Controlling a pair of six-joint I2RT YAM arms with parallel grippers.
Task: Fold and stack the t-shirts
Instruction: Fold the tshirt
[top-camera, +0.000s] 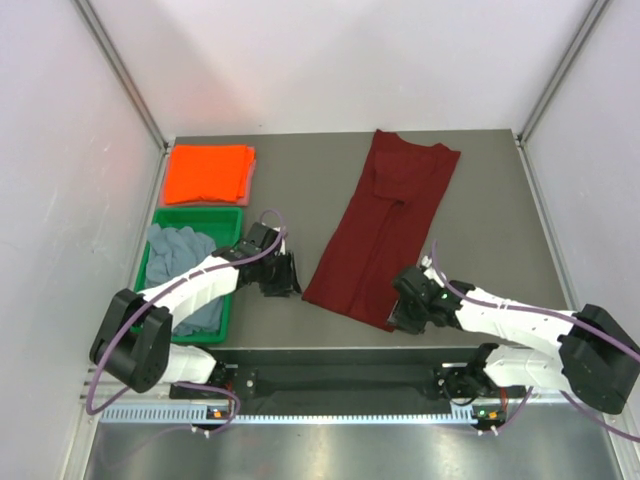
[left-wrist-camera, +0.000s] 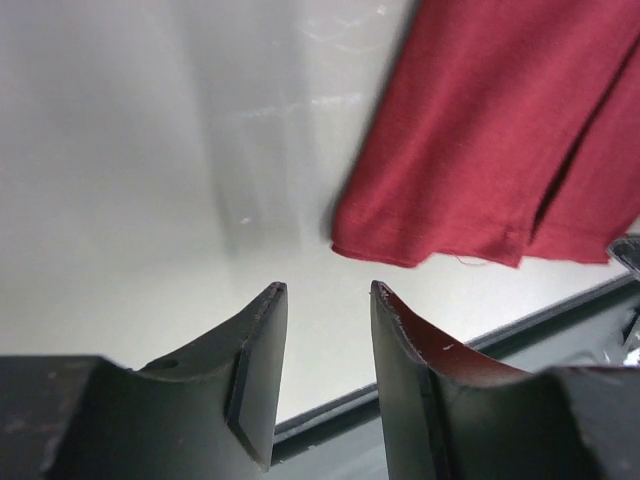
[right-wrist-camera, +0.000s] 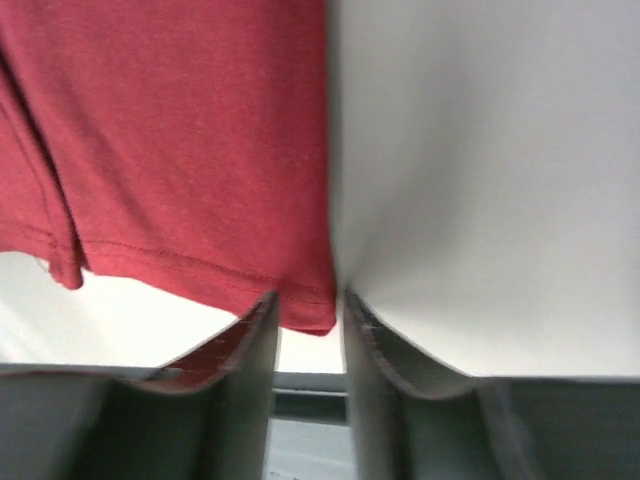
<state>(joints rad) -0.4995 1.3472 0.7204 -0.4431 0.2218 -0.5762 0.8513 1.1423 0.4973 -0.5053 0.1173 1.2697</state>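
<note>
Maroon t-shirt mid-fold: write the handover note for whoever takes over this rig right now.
Left gripper: open, empty, just short of the maroon t-shirt's near left corner.
Right gripper: jaws narrowly apart, the shirt's near right hem corner at their tips, not clamped.
Orange t-shirt: folded, back left of the table.
Grey-blue t-shirt: crumpled in the green tray.
Done: orange folded; maroon looks folded lengthwise into a long strip.
Left: grip both near corners, fold maroon crosswise, stack it, then fold and stack grey-blue.
</note>
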